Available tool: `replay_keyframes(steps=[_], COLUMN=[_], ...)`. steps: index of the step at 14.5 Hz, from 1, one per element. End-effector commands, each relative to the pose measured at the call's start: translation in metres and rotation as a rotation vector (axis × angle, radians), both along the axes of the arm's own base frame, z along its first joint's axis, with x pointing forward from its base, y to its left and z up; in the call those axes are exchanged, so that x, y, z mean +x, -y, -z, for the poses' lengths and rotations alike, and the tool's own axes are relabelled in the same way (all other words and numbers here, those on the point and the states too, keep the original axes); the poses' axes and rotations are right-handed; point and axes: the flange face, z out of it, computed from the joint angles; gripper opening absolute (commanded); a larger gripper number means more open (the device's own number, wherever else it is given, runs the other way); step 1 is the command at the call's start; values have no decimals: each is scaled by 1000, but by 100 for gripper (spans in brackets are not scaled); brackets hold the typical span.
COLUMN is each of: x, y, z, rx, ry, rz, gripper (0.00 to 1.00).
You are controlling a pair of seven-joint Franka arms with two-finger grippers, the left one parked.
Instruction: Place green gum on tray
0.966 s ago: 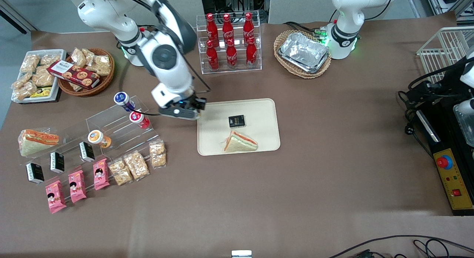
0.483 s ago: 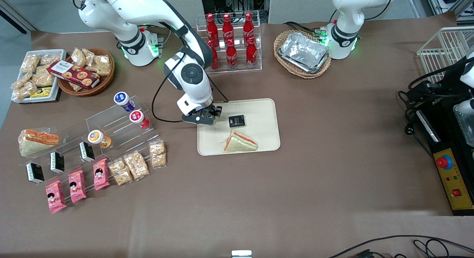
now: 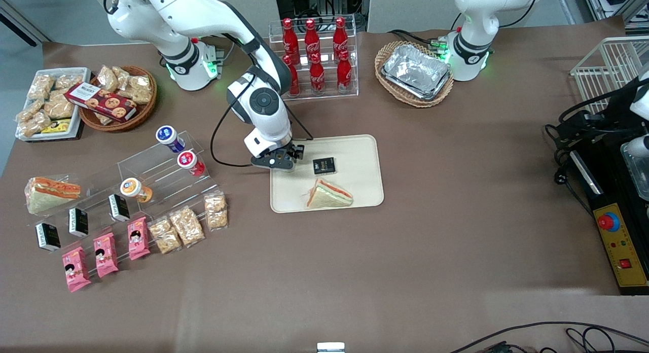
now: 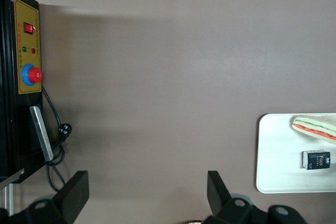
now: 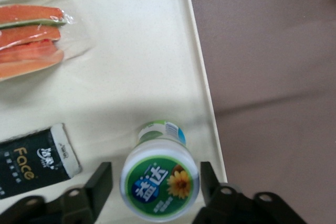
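**Gum on tray, release looks underway**

Green gum [image 5: 160,182] stands upright on the tray [image 5: 131,77], just inside the rim at the working arm's end. The gripper [image 5: 155,183] straddles its lid, jaws slightly apart (a sliver of tray shows beside one finger), apparently not clamping. Left: lift clear. Straight up is open; black pack [image 5: 31,163] sits near.

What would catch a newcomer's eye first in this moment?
The gripper, low over the tray at its edge toward the working arm, fingers spread either side of the upright green gum standing on the tray. Close by on the tray lie a dark packet and a wrapped sandwich.
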Motion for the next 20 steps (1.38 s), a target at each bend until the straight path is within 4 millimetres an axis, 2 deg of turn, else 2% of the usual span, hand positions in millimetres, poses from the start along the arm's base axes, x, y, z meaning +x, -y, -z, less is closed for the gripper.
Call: replay_keyframes(steps=[1, 3, 5, 8, 10, 12, 15, 17, 20], x=[3, 9, 33, 73, 99, 127, 156, 163, 159], y=[0, 4, 24, 36, 56, 97, 181, 245, 339], z=[-1, -11, -54, -136, -174, -209, -262, -293, -340], rx=[15, 20, 21, -11, -17, 1, 22, 8, -28], ry=[20, 28, 36, -11, -26, -8, 36, 69, 140], rz=[12, 11, 52, 81, 45, -15, -92, -144, -197], gripper=[100, 100, 100, 100, 100, 100, 100, 100, 100])
